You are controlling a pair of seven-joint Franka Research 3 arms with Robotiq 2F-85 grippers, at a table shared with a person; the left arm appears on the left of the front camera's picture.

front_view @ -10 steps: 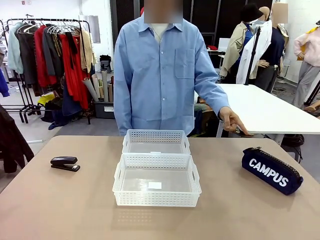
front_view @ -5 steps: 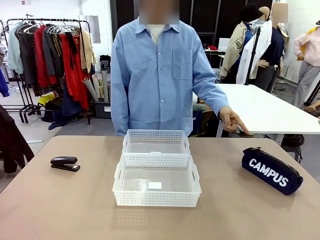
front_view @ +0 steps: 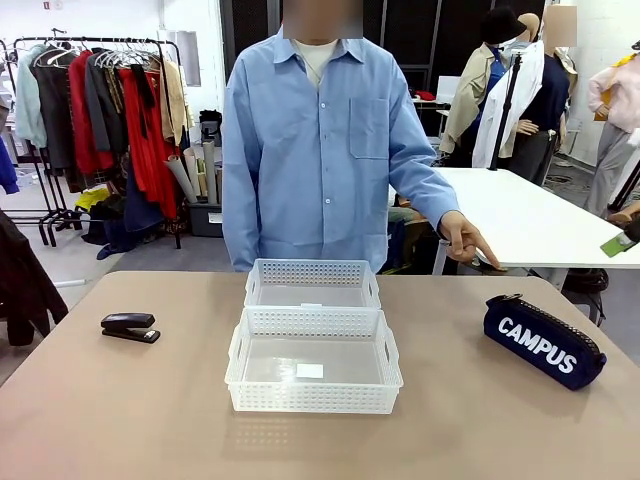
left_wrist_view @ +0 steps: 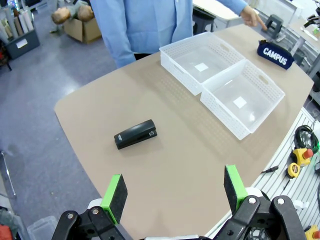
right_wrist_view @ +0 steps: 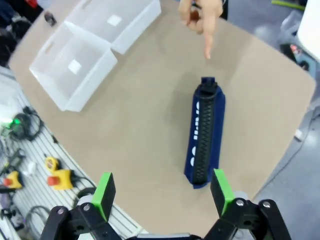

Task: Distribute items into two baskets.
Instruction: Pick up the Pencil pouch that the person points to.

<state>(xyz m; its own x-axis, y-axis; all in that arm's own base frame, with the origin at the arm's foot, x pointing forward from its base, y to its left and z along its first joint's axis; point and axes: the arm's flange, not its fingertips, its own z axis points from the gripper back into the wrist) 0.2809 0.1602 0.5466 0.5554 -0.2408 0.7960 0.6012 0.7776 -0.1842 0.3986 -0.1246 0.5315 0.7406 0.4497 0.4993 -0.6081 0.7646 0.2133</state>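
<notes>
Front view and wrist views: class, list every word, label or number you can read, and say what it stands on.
"CAMPUS": white letters on the navy-blue pouch.
Small white labels on the floors of the larger basket and the smaller basket: too small to read.
No readable print on the stapler.

You see a navy-blue pouch (front_view: 545, 343) with white "CAMPUS" lettering and a black stapler (front_view: 130, 326). The larger basket (front_view: 314, 398) and the smaller basket (front_view: 312, 272) are both white — walls perforated with rows of small holes. The tabletop (front_view: 120, 420) is plain tan; the person's shirt (front_view: 300, 150) is light blue.
</notes>
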